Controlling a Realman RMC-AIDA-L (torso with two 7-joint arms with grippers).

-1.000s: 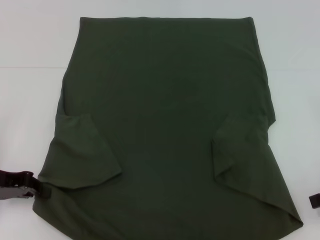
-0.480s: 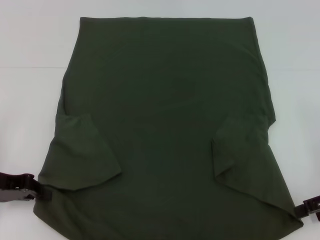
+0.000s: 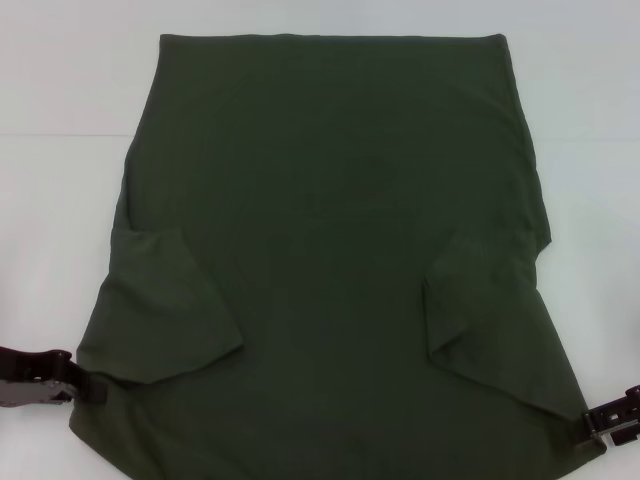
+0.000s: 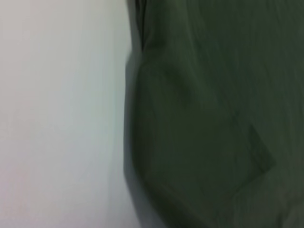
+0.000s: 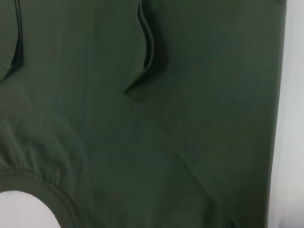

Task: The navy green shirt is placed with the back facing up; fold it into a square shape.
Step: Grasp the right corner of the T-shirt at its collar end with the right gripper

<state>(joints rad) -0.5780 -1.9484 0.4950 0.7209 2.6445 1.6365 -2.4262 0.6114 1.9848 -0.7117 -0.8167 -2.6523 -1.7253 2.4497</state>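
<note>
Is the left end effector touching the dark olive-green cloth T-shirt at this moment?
Touching. In the head view the left end effector overlaps the dark olive-green cloth T-shirt at its near-left edge, with no white table between them.

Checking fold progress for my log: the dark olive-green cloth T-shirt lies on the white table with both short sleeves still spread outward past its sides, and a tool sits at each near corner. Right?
Not quite. The dark olive-green cloth T-shirt lies on the white table, but both sleeves are already folded inward over its body, as the head view shows. The left tool and right tool do sit at the near corners.
</note>
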